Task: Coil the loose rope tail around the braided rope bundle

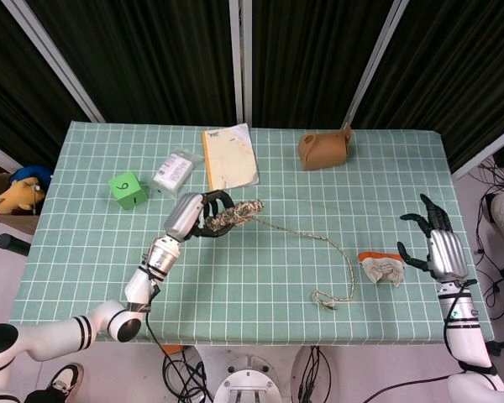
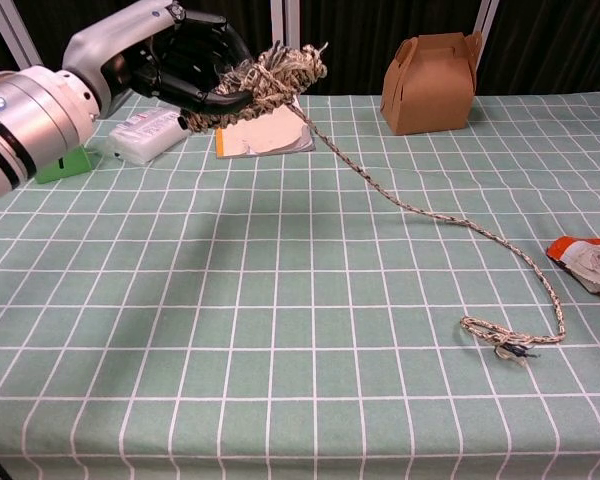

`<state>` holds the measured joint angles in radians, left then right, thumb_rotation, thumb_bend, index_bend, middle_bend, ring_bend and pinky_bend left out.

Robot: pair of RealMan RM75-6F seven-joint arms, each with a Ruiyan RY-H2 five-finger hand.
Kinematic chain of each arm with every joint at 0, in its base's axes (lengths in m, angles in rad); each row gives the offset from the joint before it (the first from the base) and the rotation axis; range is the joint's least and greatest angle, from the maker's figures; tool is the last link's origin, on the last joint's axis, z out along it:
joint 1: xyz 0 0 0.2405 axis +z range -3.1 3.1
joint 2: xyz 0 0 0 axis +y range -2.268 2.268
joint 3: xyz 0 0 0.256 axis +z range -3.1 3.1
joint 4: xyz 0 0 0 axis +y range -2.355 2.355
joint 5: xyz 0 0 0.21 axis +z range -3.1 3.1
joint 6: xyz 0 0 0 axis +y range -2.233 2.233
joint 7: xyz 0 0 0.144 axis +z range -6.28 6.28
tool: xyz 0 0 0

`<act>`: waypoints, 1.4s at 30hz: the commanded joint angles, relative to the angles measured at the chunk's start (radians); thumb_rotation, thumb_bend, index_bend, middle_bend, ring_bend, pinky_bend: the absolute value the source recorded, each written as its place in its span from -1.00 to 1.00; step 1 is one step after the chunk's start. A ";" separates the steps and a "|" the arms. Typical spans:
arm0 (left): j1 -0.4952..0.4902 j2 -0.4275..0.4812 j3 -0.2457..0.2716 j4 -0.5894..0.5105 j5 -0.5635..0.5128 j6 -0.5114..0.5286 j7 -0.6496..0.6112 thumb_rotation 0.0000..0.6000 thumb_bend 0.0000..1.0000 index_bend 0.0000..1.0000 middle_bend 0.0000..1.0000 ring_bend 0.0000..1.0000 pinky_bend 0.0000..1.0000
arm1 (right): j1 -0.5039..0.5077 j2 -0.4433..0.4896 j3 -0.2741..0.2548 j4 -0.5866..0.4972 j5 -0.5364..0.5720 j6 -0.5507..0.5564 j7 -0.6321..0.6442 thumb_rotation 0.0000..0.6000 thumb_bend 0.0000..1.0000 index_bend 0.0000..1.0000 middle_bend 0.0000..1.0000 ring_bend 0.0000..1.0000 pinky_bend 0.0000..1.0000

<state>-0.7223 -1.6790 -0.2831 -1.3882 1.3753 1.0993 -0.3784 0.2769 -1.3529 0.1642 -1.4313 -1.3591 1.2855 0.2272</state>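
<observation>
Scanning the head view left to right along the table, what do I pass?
Green cube → plastic packet → left robot hand holding the rope bundle → brown paper box → orange-edged wrapper → right robot hand.

Left hand raised, fingers curled around the bundle; right hand at the right edge, fingers spread, holding nothing.

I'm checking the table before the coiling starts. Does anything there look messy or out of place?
One thing: a crumpled white and orange wrapper lies near the table's right edge, close to the rope tail, like litter. The tail's frayed end is loose. The left hand holds the rope bundle raised.
</observation>
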 commanded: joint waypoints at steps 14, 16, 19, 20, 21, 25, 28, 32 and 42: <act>0.013 0.029 0.000 -0.050 -0.036 0.010 0.043 1.00 -0.30 0.39 0.40 0.26 0.38 | 0.096 -0.192 0.045 -0.049 0.216 -0.121 -0.305 1.00 -0.40 -0.14 -1.00 -1.00 -1.00; 0.013 0.031 -0.003 -0.050 -0.047 0.004 0.040 1.00 -0.30 0.40 0.40 0.26 0.38 | 0.107 -0.215 0.051 -0.052 0.234 -0.120 -0.342 1.00 -0.43 -0.09 -1.00 -1.00 -1.00; 0.012 0.035 -0.007 -0.050 -0.058 -0.003 0.036 1.00 -0.30 0.39 0.40 0.26 0.38 | 0.125 -0.244 0.061 -0.053 0.266 -0.124 -0.399 1.00 -0.51 -0.05 -1.00 -1.00 -1.00; 0.013 0.036 -0.008 -0.051 -0.060 -0.004 0.035 1.00 -0.30 0.39 0.40 0.26 0.38 | 0.131 -0.253 0.066 -0.052 0.276 -0.125 -0.414 1.00 -0.52 -0.04 -1.00 -1.00 -1.00; 0.013 0.037 -0.008 -0.052 -0.062 -0.005 0.034 1.00 -0.30 0.39 0.40 0.26 0.38 | 0.140 -0.265 0.071 -0.049 0.291 -0.126 -0.435 1.00 -0.52 -0.03 -1.00 -1.00 -1.00; 0.011 0.040 -0.009 -0.060 -0.064 -0.008 0.031 1.00 -0.30 0.40 0.40 0.26 0.38 | 0.168 -0.304 0.087 -0.038 0.331 -0.136 -0.490 1.00 -0.52 -0.01 -1.00 -1.00 -1.00; 0.010 0.043 -0.010 -0.065 -0.063 -0.010 0.027 1.00 -0.30 0.40 0.40 0.26 0.38 | 0.186 -0.334 0.095 -0.018 0.351 -0.142 -0.512 1.00 -0.51 -0.01 -1.00 -1.00 -1.00; 0.009 0.047 -0.010 -0.070 -0.063 -0.012 0.026 1.00 -0.30 0.39 0.40 0.26 0.38 | 0.206 -0.363 0.101 0.007 0.381 -0.168 -0.525 1.00 -0.40 -0.04 -1.00 -1.00 -1.00; 0.011 0.063 -0.015 -0.085 -0.079 -0.023 0.014 1.00 -0.30 0.39 0.40 0.26 0.38 | 0.233 -0.433 0.110 0.081 0.397 -0.174 -0.522 1.00 -0.38 -0.05 -1.00 -1.00 -1.00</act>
<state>-0.7114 -1.6169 -0.2970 -1.4722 1.2972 1.0773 -0.3640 0.5079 -1.7834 0.2738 -1.3531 -0.9646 1.1136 -0.2943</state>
